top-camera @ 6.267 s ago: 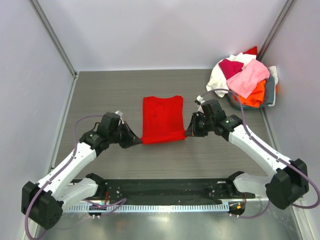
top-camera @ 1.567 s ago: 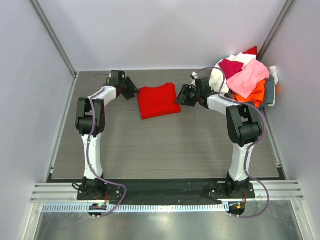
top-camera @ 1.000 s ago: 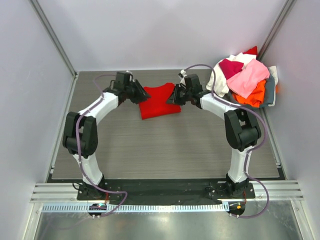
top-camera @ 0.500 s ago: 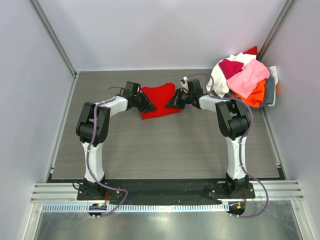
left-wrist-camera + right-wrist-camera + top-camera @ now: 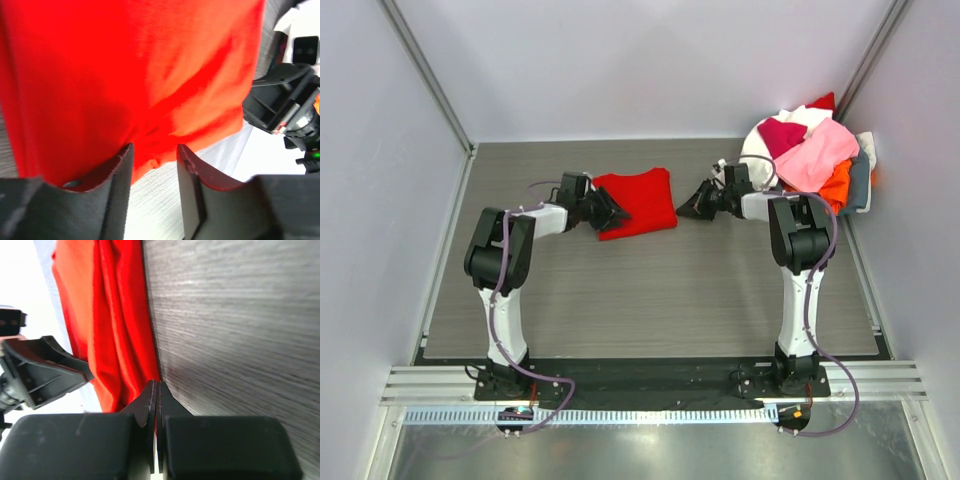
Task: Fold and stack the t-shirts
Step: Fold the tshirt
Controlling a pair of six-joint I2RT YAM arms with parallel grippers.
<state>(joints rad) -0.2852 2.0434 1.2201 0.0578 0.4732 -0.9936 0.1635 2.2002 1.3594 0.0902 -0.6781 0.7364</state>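
1. The red t-shirt (image 5: 640,198) was lying folded into a rough rectangle on the bench (image 5: 650,290), over on the far side, with an arm reaching in from each side.
2. The left hand (image 5: 610,213) sat at the shirt's near left corner. On the wrist cam its fingers were apart, with the red cloth edge right at the tips and bare bench showing through the gap. So it was released, not pinching anything.
3. The right hand (image 5: 686,211) was clenched tight with nothing in it. Its tips pointed at the shirt's right edge from just beside it, over bare bench rather than on the cloth.
4. The pile of t-shirts (image 5: 815,155) was heaped on the grey basket (image 5: 862,185) in the far right corner, with pink on top and white, magenta and orange poking out around it.
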